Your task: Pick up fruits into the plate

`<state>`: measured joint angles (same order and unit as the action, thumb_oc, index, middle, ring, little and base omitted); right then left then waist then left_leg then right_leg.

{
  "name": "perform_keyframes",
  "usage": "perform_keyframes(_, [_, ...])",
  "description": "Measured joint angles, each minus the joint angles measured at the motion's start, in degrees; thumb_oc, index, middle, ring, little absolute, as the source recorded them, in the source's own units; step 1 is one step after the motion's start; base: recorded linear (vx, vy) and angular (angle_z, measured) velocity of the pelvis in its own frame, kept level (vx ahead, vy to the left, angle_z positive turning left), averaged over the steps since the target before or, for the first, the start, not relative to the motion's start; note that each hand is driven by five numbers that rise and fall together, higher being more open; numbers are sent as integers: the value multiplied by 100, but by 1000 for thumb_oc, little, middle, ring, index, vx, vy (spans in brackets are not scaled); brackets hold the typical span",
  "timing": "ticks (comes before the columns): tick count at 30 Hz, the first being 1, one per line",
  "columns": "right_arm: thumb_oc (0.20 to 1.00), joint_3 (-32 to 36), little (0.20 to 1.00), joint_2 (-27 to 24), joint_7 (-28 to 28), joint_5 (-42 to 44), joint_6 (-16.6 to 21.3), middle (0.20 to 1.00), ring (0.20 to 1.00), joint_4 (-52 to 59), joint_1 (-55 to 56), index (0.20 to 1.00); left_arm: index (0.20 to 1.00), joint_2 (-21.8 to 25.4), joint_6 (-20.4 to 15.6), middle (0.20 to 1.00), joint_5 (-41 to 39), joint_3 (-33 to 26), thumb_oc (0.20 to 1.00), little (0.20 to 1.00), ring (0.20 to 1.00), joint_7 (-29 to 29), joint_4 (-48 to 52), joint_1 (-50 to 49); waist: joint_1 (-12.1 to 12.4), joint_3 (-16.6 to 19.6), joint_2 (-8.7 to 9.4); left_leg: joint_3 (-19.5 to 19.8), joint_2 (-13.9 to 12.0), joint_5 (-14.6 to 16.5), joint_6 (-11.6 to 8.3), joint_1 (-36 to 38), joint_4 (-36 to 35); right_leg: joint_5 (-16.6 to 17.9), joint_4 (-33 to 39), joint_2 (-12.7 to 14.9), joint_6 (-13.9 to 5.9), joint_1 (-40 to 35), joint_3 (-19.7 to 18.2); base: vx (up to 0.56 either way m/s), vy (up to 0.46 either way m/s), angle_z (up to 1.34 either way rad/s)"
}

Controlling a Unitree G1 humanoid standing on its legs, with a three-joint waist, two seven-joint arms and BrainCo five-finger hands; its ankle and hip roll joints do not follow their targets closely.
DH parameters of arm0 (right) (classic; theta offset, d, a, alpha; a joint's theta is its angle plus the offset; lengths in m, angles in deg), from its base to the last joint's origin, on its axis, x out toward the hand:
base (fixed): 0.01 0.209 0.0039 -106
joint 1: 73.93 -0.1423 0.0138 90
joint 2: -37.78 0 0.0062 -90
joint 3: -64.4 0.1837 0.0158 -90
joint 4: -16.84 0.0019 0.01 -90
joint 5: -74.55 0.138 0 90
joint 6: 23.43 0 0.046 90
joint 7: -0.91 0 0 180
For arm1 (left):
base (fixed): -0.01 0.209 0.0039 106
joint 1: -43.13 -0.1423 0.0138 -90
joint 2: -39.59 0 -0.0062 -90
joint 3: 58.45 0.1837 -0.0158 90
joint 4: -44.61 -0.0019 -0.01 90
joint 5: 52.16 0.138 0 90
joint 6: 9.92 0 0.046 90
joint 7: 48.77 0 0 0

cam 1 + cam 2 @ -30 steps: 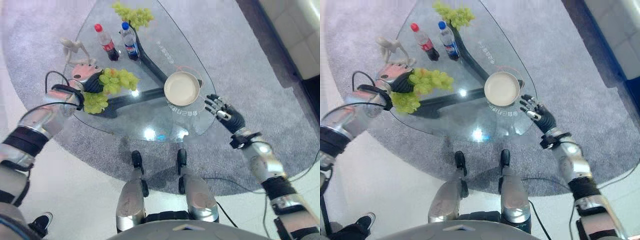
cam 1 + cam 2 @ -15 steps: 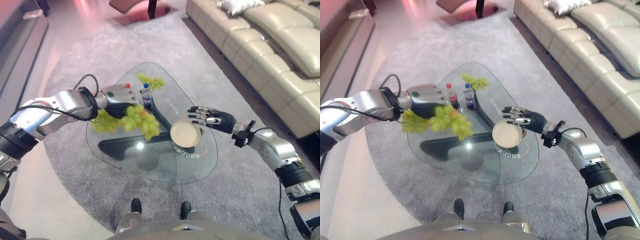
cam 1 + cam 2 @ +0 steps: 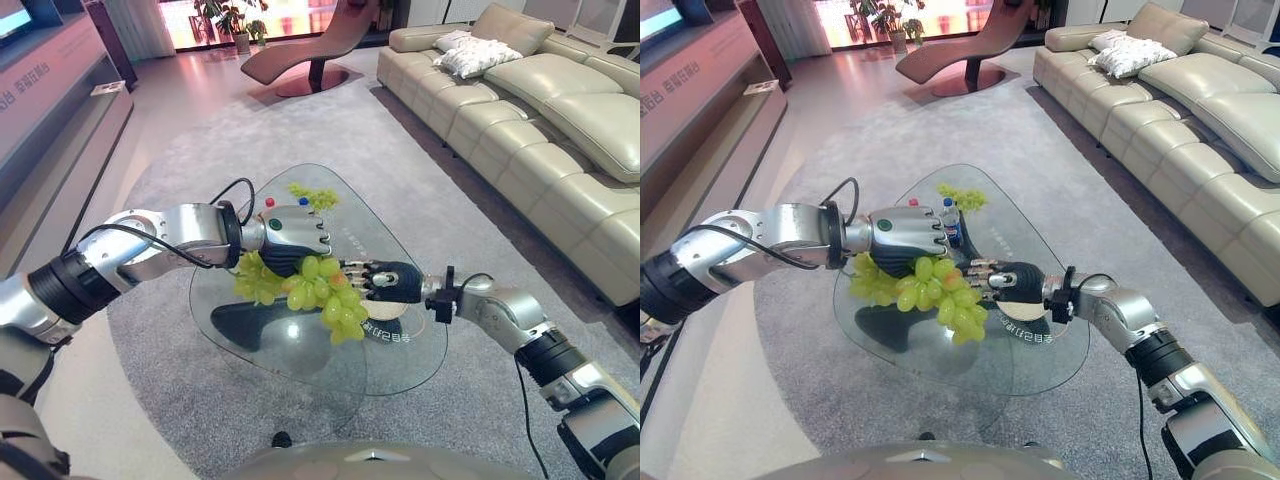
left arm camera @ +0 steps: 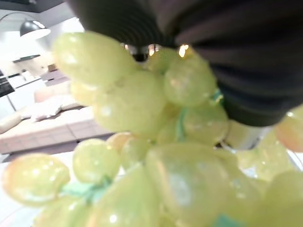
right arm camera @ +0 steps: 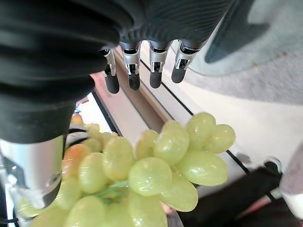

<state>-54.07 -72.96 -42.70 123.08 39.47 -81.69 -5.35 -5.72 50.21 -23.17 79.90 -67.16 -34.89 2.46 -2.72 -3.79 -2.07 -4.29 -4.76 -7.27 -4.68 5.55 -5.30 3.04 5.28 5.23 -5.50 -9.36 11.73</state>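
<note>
Above the clear glass tabletop (image 3: 300, 345), the left hand (image 3: 292, 232) has carried a large bunch of green grapes (image 3: 310, 290) across from the table's left edge to hang by the round cream plate (image 3: 1025, 310), fingers curled around it; the right hand (image 3: 385, 281) waits alongside, fingers straight. Handover to the right hand looks next.

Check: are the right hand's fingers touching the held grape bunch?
Cannot tell. In the right eye view the right hand overlaps the grape bunch held by the left hand; neither contact nor gap shows plainly.
</note>
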Motion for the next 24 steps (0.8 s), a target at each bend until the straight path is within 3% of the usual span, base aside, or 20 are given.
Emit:
perform_keyframes(8, [1000,-354,1000,162,-81,21,-180,1000,1000,204,7,1000,200,-210,-20,200,-32,148,200,200,200,-122,195,5,-8,37,-40,0,5,-10,-7,7,8,-2,0,3,-4,-3,-1,0,0,0])
perform_keyframes(14, [1000,-613,1000,189,-435,219,-542,1000,1000,464,145,1000,200,-223,4,200,-17,152,200,200,200,-140,217,5,-11,43,-49,-5,2,-8,-6,12,5,-3,0,1,-4,0,-16,0,0,0])
perform_keyframes(24, [1000,-977,1000,225,-692,443,-891,1000,1000,705,167,1000,200,-224,226,200,37,295,200,200,200,-223,195,5,-7,44,-50,-30,1,-1,0,17,3,-6,0,1,-10,7,-41,-3,-1,0])
